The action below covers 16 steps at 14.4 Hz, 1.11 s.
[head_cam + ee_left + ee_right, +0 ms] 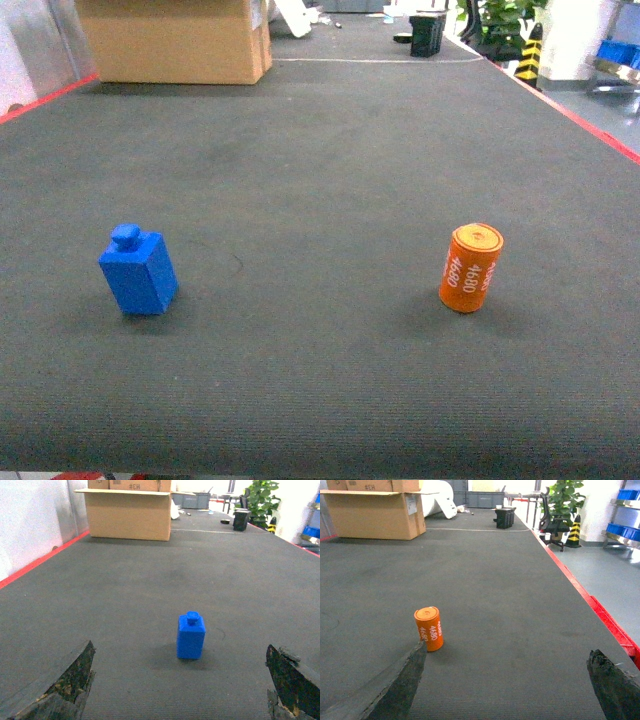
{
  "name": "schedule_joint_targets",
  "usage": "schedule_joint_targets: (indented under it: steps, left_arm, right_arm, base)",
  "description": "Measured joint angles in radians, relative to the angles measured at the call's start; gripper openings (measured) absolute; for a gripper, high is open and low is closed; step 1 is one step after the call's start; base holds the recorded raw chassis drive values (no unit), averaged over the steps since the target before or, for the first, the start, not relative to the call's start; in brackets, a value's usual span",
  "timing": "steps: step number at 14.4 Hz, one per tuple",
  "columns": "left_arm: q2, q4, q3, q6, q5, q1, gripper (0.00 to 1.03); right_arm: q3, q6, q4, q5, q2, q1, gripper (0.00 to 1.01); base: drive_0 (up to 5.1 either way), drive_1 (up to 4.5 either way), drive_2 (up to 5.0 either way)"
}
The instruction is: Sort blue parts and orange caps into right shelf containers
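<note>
Head view shows a blue part (139, 272) near the desk's (320, 180) left edge, an orange cap (470, 267) standing rightward. Left tool (180, 690) and right tool (505, 685) both seem spread apart, holding nothing.

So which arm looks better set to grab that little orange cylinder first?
The right one. The orange cap stands just ahead of the right pincer, near its left finger, jaws wide apart. The left pincer instead faces the blue part, on the other side of the table.
</note>
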Motion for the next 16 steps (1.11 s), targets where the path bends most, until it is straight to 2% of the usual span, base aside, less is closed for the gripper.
schedule_joint_targets:
  steps: [16]
  left_arm:
    - [0.000, 0.000, 0.000, 0.000, 0.000, 0.000, 0.98]
  right_arm:
    - [0.000, 0.000, 0.000, 0.000, 0.000, 0.000, 0.98]
  base:
    - [0.0, 0.00, 0.0]
